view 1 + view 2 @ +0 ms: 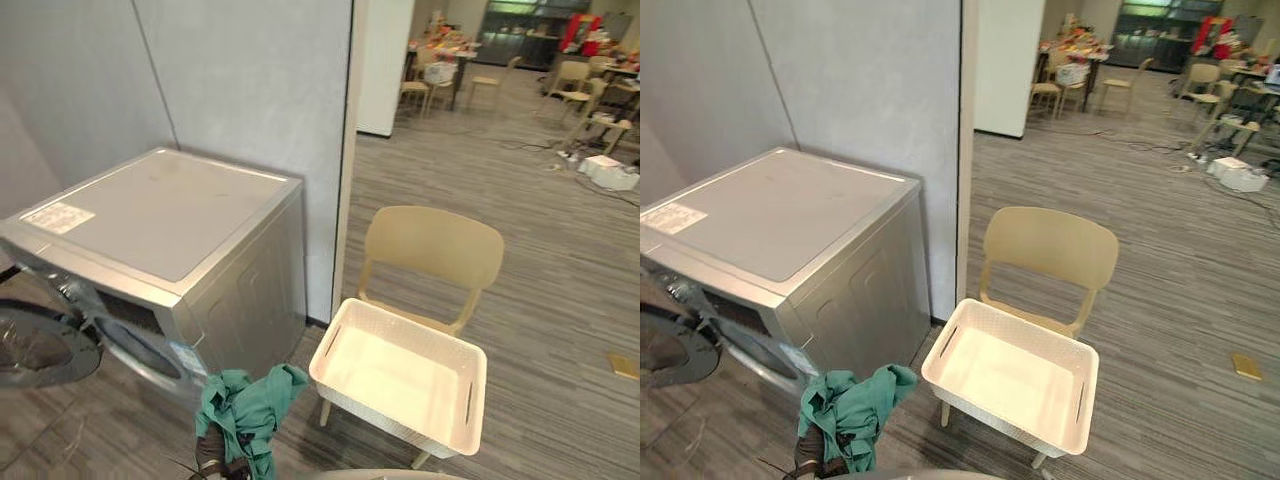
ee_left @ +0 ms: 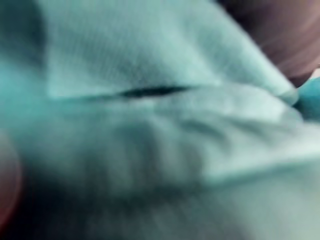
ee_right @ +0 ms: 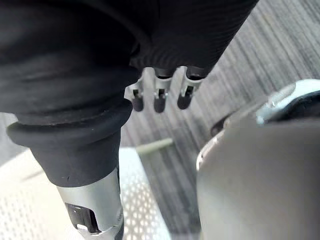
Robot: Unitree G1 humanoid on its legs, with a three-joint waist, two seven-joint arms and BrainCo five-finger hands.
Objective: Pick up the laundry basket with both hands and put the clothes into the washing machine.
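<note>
Illegible label (image 1: 57, 216) on washing machine (image 1: 200, 260)

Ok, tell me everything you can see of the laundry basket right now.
The laundry basket is white and rectangular with rounded corners, and it looks like plastic. Its walls are perforated with small holes, and each short end has a slot handle. It is empty. It sits upright on the seat of the beige chair, turned at an angle and covering most of the seat. Only the chair visibly touches it.
</note>
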